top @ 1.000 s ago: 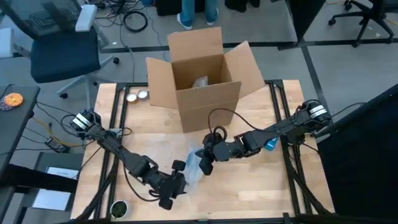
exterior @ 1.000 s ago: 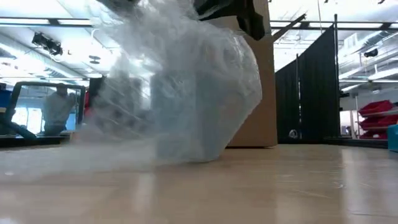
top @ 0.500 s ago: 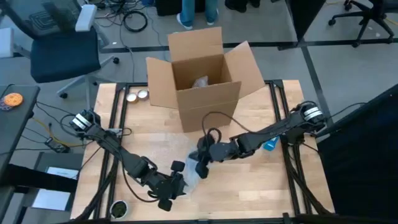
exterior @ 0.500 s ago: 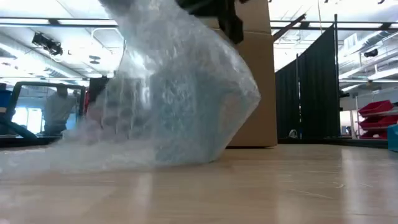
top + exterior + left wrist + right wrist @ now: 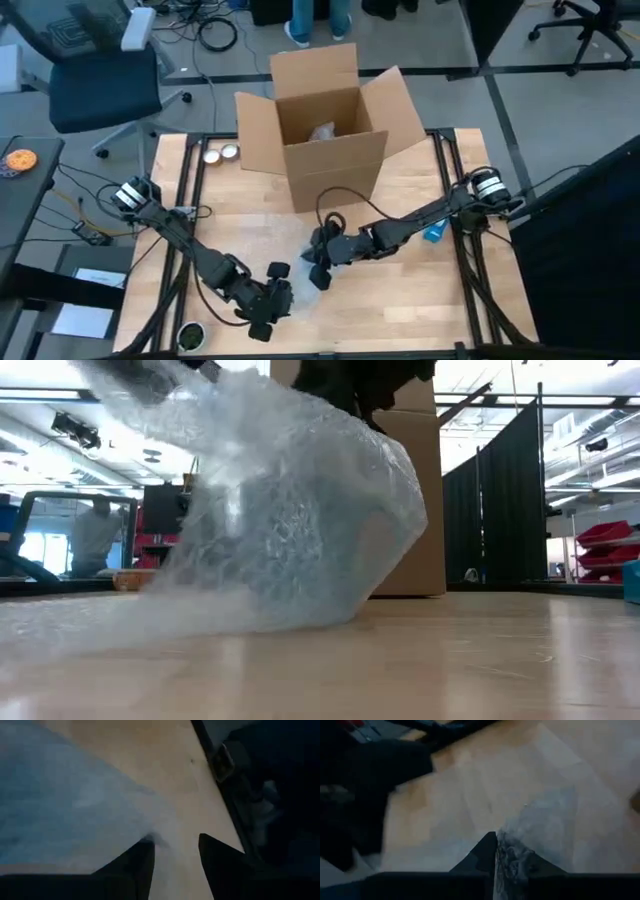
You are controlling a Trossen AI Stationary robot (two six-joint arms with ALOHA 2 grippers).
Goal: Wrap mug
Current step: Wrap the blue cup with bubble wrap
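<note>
A sheet of clear bubble wrap (image 5: pixel 300 520) is bunched into a mound on the table's middle, near the front (image 5: pixel 305 272). The mug shows only as a bluish shape (image 5: pixel 270 535) through the wrap. My right gripper (image 5: pixel 320 266) sits over the mound and is shut on the wrap. My left gripper (image 5: pixel 272 298) is low beside the mound's left side. It is open, with the wrap's edge (image 5: pixel 100 820) next to one fingertip (image 5: pixel 146 845); whether they touch I cannot tell. My right gripper pinches a gathered bit of the bubble wrap (image 5: pixel 512 851) between its two fingers, at the top of the mound. It comes from the table's right, slanting down. The wrap is raised under the fingers while its lower part (image 5: pixel 250 615) rests on the table.
An open cardboard box (image 5: pixel 320 130) stands at the far middle with a wrapped item (image 5: pixel 322 131) inside. Two small round things (image 5: pixel 220 153) lie left of it. A blue object (image 5: pixel 432 232) lies at the right and a round thing (image 5: pixel 190 335) at the near left corner.
My right gripper has gone toward the table's left and a little nearer, drawing the top of the wrap over the mound. The mound's base has stayed in place. My left gripper has drawn back a little toward the left.
</note>
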